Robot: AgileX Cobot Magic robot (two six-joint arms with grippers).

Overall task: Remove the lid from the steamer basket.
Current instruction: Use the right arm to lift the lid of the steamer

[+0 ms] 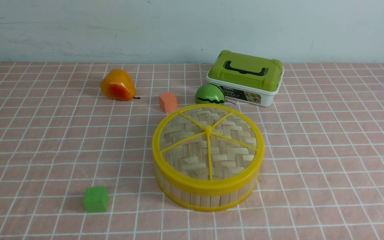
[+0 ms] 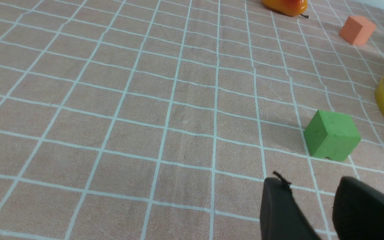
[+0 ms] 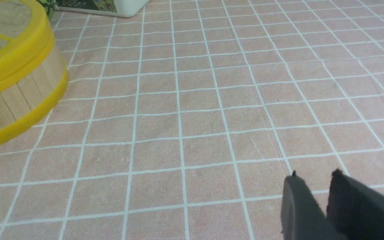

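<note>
Front view: the steamer basket (image 1: 208, 200) stood just right of the frame's centre on the pink checked cloth (image 1: 328, 166). The lid (image 1: 195, 153) sat flat on it, yellow rim flush on the basket's top rim all the way round, so whatever was inside was hidden. In the upper right of centre stood a green-and-white box (image 1: 245, 78), its handled green lid shut and its contents hidden too. A small green striped ball (image 1: 209, 94) lay between the box and the basket, just beside the box. An orange cube (image 1: 167, 101) sat left of the ball, an orange fruit (image 1: 117, 89) in the upper left, and a green cube (image 1: 95, 199) in the lower left, apart from the basket.

No arm showed in this view. In the left wrist view the left gripper (image 2: 310, 181) hung over bare cloth near the green cube, fingers parted with a clear gap and holding nothing. In the right wrist view the right gripper (image 3: 315, 176) hung over bare cloth well apart from the basket, fingers only narrowly parted, nothing between them.
</note>
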